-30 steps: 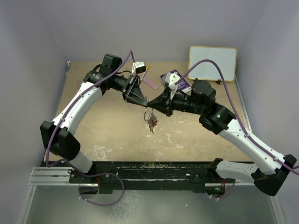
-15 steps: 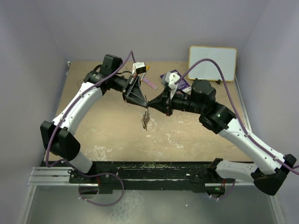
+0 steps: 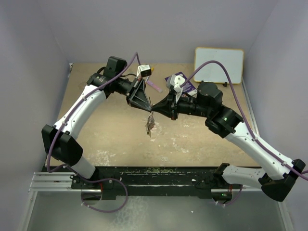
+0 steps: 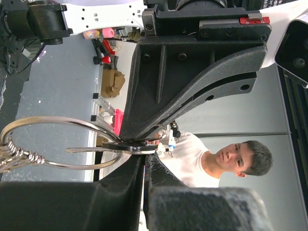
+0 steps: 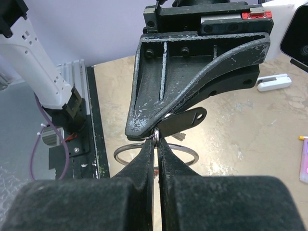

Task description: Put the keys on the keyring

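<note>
Where left hand [image 3: 148,107] & right hand [image 3: 155,109] meet tip to tip, up off the table [image 3: 110,134] down-left of the whiteboard [image 3: 219,66], the keyring [image 4: 53,117] hangs: thin silvery wire loop, keys [image 3: 149,126] bunched under it. Right hand clenched on keyring; left hand clenched on flat key [image 4: 89,149] lying across it.

Lilac walls [image 3: 33,38], tan tabletop [image 3: 110,137], small whiteboard [image 3: 219,65]

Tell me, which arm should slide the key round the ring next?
Probably left: the left gripper pinches a key lying across the keyring, while the right gripper pinches the ring's wire, steadying it.
</note>
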### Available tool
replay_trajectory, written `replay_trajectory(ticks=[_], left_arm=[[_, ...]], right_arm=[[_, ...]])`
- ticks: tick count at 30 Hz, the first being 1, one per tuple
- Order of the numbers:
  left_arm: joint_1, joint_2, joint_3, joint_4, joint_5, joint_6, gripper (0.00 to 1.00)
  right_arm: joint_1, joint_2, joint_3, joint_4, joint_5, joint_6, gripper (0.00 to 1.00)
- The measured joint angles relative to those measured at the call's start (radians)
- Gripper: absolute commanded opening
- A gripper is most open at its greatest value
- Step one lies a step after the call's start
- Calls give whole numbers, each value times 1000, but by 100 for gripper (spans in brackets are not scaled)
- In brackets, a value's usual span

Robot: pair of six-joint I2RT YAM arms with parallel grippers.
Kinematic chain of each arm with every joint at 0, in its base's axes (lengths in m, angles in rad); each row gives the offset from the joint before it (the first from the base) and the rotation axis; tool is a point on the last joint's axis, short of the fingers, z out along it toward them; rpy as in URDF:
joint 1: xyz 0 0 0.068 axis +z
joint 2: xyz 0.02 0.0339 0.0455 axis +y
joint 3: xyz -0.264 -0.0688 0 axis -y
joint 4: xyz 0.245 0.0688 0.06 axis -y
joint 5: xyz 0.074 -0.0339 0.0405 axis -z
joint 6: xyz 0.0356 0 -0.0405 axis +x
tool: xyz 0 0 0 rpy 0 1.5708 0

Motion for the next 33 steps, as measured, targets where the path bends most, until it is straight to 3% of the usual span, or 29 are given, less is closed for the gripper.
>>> replay_trajectory(ticks=[17,33], left_arm=[[-24,0,10,-19,8,0,4],[-46,2,62,-32,7,-1,4]], right_arm=[[10,7,0,-3,-21,10,0],[114,-62,-41,-39,71,51,0]])
